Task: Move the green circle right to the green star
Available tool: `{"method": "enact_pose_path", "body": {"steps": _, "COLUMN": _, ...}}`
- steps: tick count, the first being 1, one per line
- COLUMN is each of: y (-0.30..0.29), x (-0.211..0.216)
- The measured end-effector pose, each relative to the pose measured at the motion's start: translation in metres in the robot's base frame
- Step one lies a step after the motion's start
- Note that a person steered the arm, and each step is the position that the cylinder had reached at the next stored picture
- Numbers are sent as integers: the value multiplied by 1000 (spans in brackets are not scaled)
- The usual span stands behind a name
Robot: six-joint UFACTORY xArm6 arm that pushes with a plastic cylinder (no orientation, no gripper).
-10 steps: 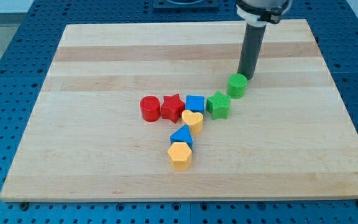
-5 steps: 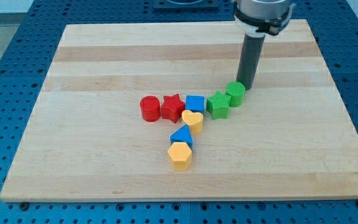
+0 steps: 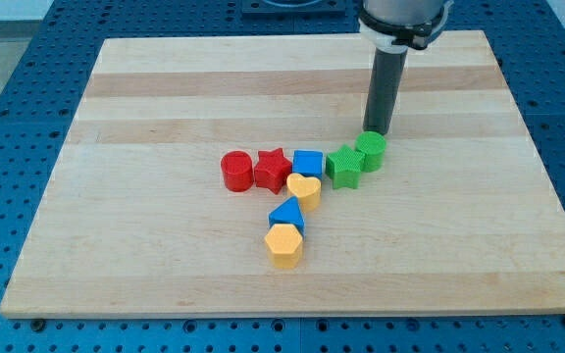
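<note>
The green circle [image 3: 371, 151] sits on the wooden board, touching the upper right side of the green star [image 3: 345, 165]. My tip [image 3: 378, 132] is right behind the green circle, at its top edge toward the view's top; contact cannot be told.
Left of the green star runs a row: blue cube [image 3: 308, 164], red star [image 3: 274, 170], red cylinder [image 3: 236, 171]. Below it are a yellow heart [image 3: 304, 189], a blue triangle [image 3: 287, 215] and a yellow hexagon [image 3: 283, 244]. The board's right edge [image 3: 533, 157] is well to the right.
The green circle slid down and left until it met the green star. My tip followed it, then shifted slightly left.
</note>
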State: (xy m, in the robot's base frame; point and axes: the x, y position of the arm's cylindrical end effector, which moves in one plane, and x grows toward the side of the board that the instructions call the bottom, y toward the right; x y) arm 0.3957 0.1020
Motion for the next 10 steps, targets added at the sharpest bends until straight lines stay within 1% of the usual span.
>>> {"method": "enact_pose_path", "body": {"steps": 1, "y": -1, "x": 23}}
{"method": "enact_pose_path", "body": {"steps": 2, "y": -1, "x": 22}}
{"method": "enact_pose_path", "body": {"steps": 3, "y": -1, "x": 13}}
{"method": "enact_pose_path", "body": {"steps": 4, "y": 16, "x": 3}}
{"method": "enact_pose_path", "body": {"steps": 8, "y": 15, "x": 3}}
{"method": "enact_pose_path", "body": {"steps": 10, "y": 15, "x": 13}}
